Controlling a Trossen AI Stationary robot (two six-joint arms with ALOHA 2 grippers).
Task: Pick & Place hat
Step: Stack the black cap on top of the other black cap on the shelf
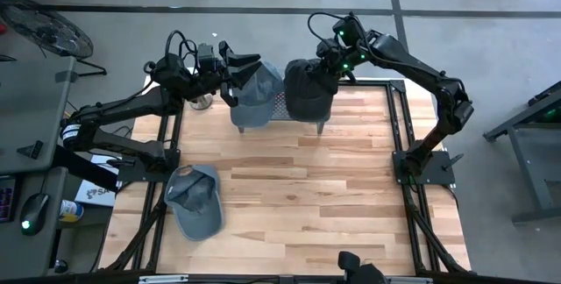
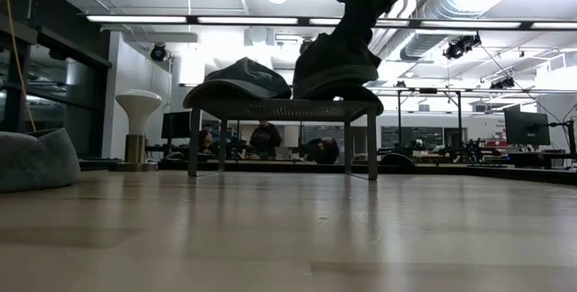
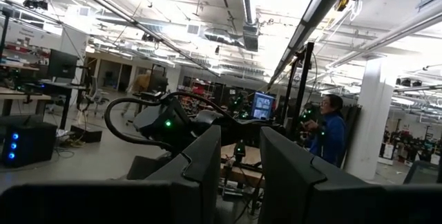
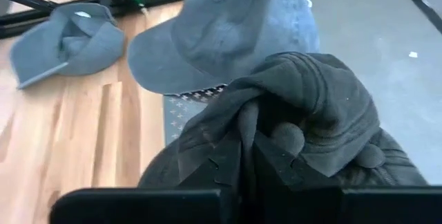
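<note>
Your right end effector (image 4: 248, 155) grips the dark hat (image 1: 308, 89) on the rack (image 2: 284, 109) at the desk's (image 1: 298, 188) far edge; left end effector (image 1: 235, 72) partly open, empty.

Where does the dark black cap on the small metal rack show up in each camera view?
High view: dark black cap top centre, right gripper on it.
Low view: on the rack, right of grey cap.
Left wrist view: cannot tell.
Right wrist view: centre foreground.
Shared landmark: the grey cap.

The wooden table (image 1: 289, 179) carries a small rack (image 1: 282, 107) and a grey cap (image 1: 195, 200).
</note>
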